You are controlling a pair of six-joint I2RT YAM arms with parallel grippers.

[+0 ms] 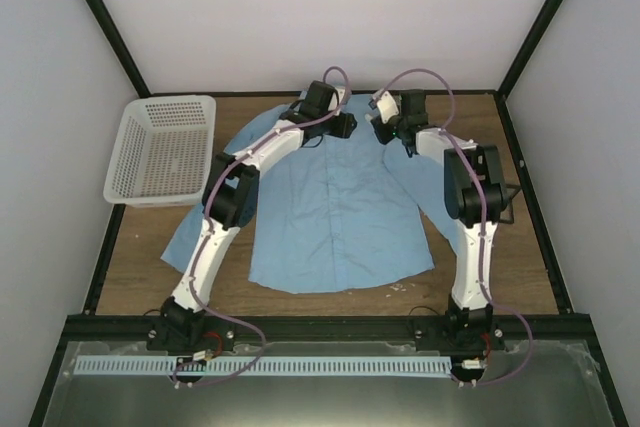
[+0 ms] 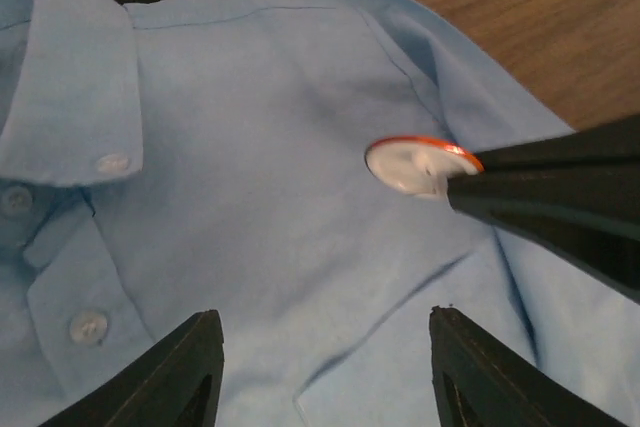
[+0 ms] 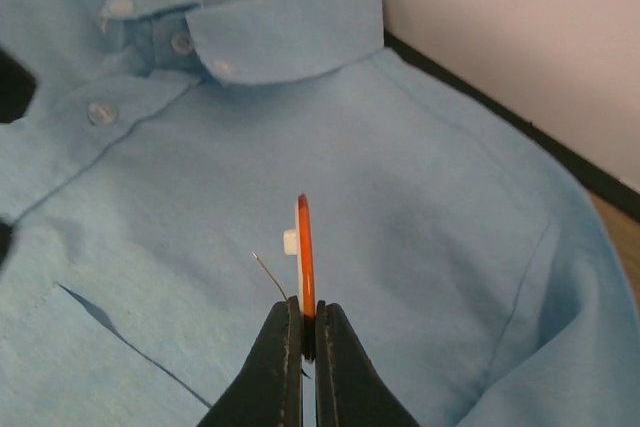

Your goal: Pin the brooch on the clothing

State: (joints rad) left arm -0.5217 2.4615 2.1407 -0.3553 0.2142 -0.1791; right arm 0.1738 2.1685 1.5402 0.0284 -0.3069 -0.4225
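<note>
**Brooch pinched in your right tool, over the shirt's chest**

Your right tool (image 3: 303, 315) is pressed together on the brooch (image 3: 304, 252), gripping it by its lower edge. In the right wrist view you see the disc edge-on and upright: an orange-red rim, a white back facing left, and a thin wire pin (image 3: 265, 269) sticking out from that back. In the left wrist view the same brooch (image 2: 415, 163) shows its pale back with a thin orange rim, held at the tip of the dark right tool (image 2: 470, 190) coming in from the right.

The brooch sits over the shirt (image 1: 330, 207), on the chest panel below the collar (image 3: 285, 35) and to one side of the button placket. You cannot tell from these views whether the pin or the disc touches the fabric.

Your left tool (image 2: 320, 347) is spread, with nothing between its fingers (image 2: 195, 367); only blue cloth shows in the gap. It hovers over the shirt (image 2: 250, 207) near the collar (image 2: 70, 97), just beside the brooch.

From above, the shirt lies flat and face up on the table (image 1: 505, 272), collar at the far side, sleeves spread outward. Both arms reach to the collar area, the left tool (image 1: 341, 125) and right tool (image 1: 385, 133) close together. A white mesh basket (image 1: 165, 100) stands at the far left, beside the shirt's sleeve.
</note>
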